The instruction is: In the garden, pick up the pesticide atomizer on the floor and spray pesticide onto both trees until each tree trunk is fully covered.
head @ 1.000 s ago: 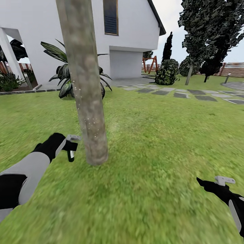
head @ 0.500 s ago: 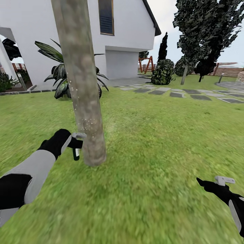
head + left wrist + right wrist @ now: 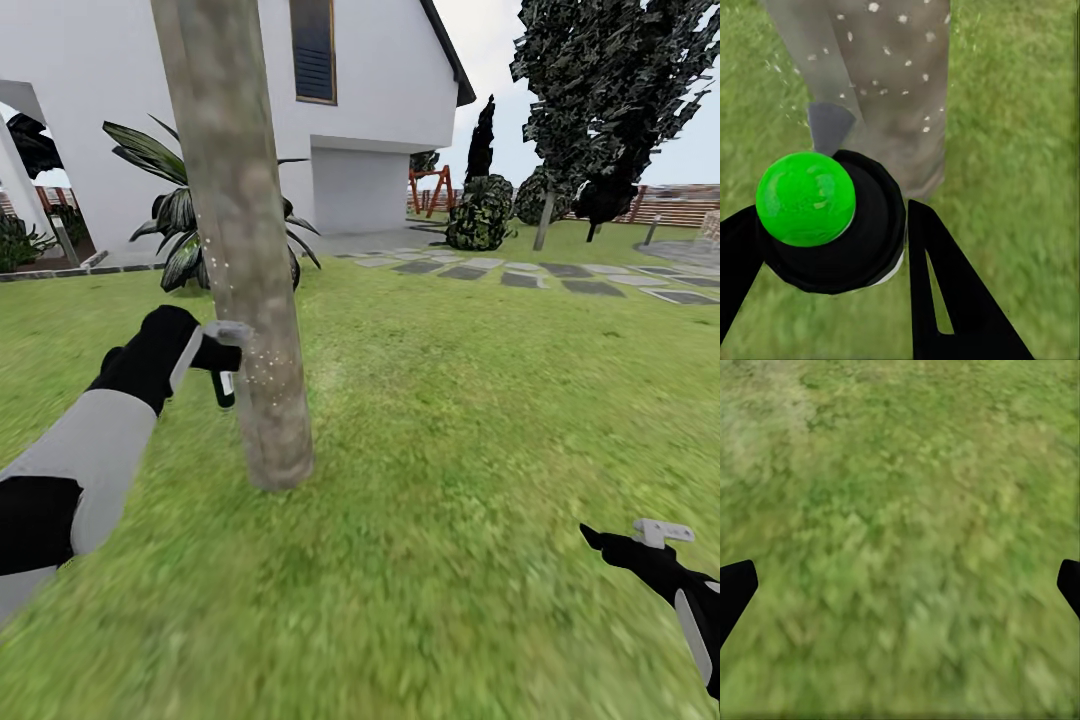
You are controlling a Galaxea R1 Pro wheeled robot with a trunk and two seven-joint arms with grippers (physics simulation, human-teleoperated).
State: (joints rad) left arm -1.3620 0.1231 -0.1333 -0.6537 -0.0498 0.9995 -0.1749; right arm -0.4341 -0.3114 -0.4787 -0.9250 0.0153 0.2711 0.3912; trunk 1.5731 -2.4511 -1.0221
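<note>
On the lawn [image 3: 450, 480], the left gripper [image 3: 215, 352], clamped on the atomizer [image 3: 224, 380], sprays the speckled trunk [image 3: 250, 300]; bare bark probably needs coverage next; right gripper [image 3: 640, 540] gapes idle.

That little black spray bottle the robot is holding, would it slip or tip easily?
Probably stiff: the small black spray bottle keeps its shape in the left gripper. Its rounded body could slip or roll if released. It looks light, carried by one gripper.
</note>
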